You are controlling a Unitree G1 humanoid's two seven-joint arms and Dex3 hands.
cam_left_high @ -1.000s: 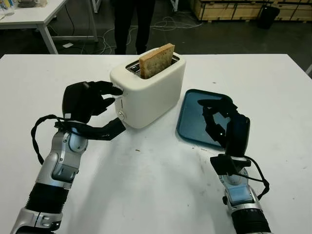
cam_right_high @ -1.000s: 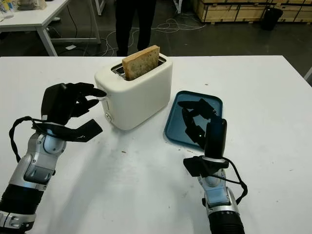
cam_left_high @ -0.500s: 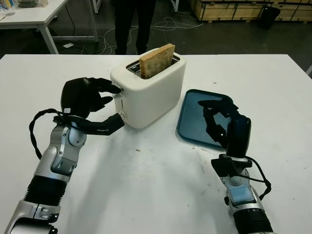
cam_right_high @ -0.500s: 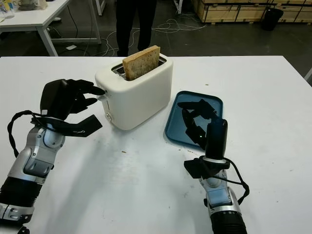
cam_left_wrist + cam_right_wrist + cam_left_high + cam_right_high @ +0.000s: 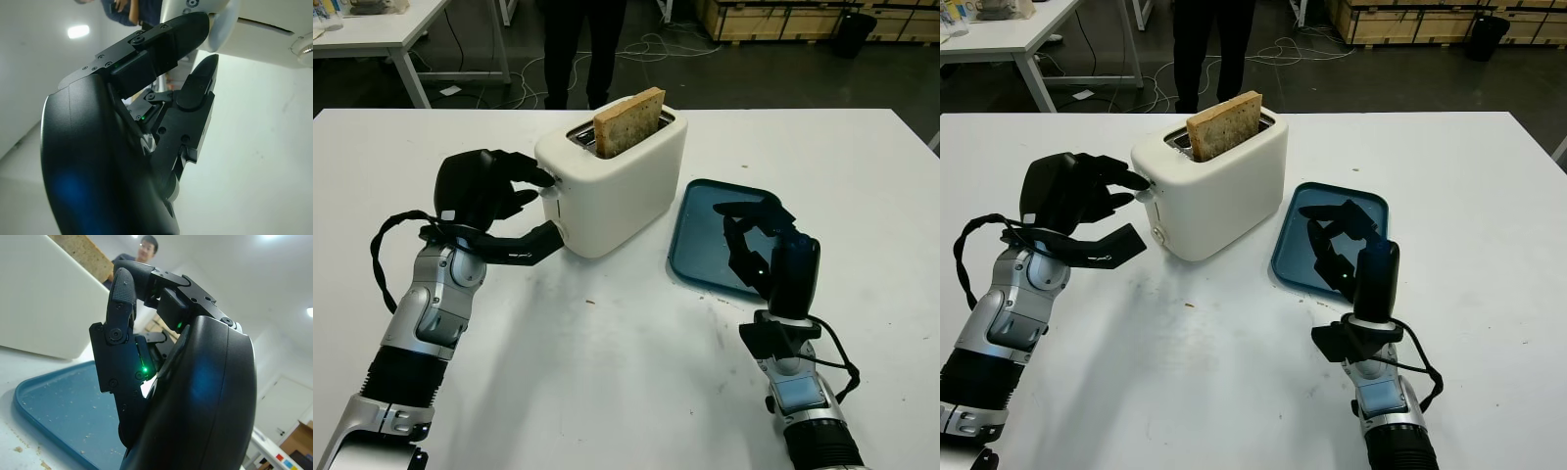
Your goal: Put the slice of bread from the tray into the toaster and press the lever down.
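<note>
A white toaster (image 5: pixel 617 186) stands mid-table with a slice of bread (image 5: pixel 628 121) upright in its slot, its top half sticking out. My left hand (image 5: pixel 540 204) is at the toaster's near left end. Its upper fingertip touches the lever (image 5: pixel 1144 194) and its thumb reaches under, beside the dial; it holds nothing. The blue tray (image 5: pixel 705 211) lies to the toaster's right with nothing on it. My right hand (image 5: pixel 746 237) hovers closed over the tray's near edge. In the left wrist view a finger (image 5: pixel 166 39) meets the toaster's white end.
A person (image 5: pixel 570 39) stands behind the table's far edge. Another white table (image 5: pixel 382 34) is at the back left, and wooden crates (image 5: pixel 783 18) at the back right. Bare white tabletop (image 5: pixel 626 362) lies in front of the toaster and tray.
My left hand has shifted only slightly, keeping its upper fingertip at the lever. The right hand, bread and tray have stayed put.
</note>
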